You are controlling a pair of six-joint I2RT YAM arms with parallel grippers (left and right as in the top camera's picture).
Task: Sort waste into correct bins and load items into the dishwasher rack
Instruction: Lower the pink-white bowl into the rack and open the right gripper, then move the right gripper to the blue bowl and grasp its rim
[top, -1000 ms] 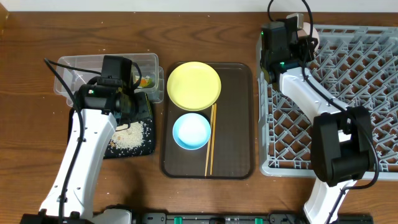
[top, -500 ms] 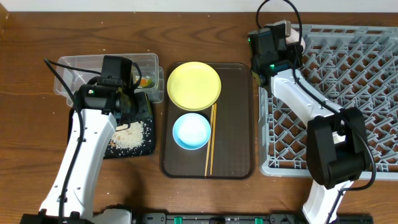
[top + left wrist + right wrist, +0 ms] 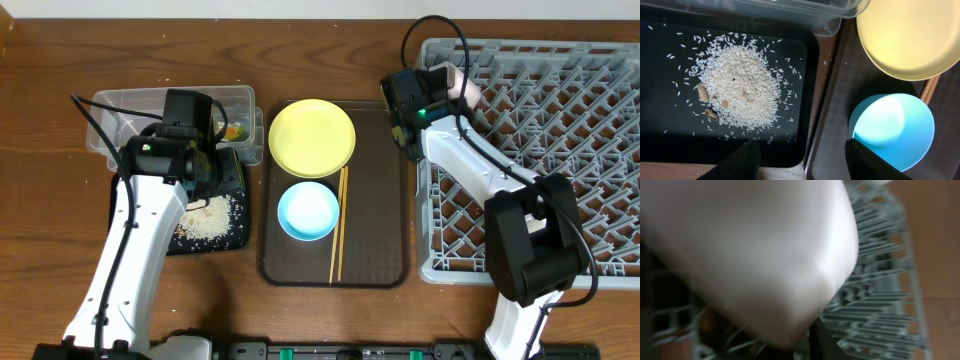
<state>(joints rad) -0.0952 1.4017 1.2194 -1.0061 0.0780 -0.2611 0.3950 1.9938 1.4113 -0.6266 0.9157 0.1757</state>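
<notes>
1. Left side of the worktop point(image 3: 60, 250) first: left gripper point(image 3: 802, 150) hovering over the far right part of the black tray point(image 3: 660, 50), fingers point(image 3: 742, 162) spread apart, nothing between them.
2. Loose rice point(image 3: 737, 90) heaped on that tray toward its right side. Stray grains scattered all round, a few brown flecks at the heap's left edge.
3. Clear tub point(image 3: 120, 105) lying along the black tray's far edge, with the yellow-green wrapper point(image 3: 235, 130) inside at its right end.
4. On to the middle of the worktop: brown serving tray point(image 3: 380, 200) lying lengthwise, far to near.
5. Yellow plate point(image 3: 311, 137) flat at the serving tray's far end. Light blue bowl point(image 3: 308, 211) upright just nearer, by the left edge.
6. Chopsticks point(image 3: 339, 225) side by side to the right of the blue bowl, running from the plate's rim toward the serving tray's near edge.
7. Right side of the worktop: dishwasher rack point(image 3: 560, 150), its left edge just beside the serving tray's right edge.
8. Right gripper point(image 3: 445, 88) up at the rack's far left corner, pinkish-white bowl point(image 3: 466, 88) right against it, above the lattice.
9. From the right wrist, that bowl blurred and filling most of the view, with one dark finger point(image 3: 817, 340) showing beneath it and rack pegs behind.
10. Clamped on the bowl or loosened? Impossible to tell through the blur.
</notes>
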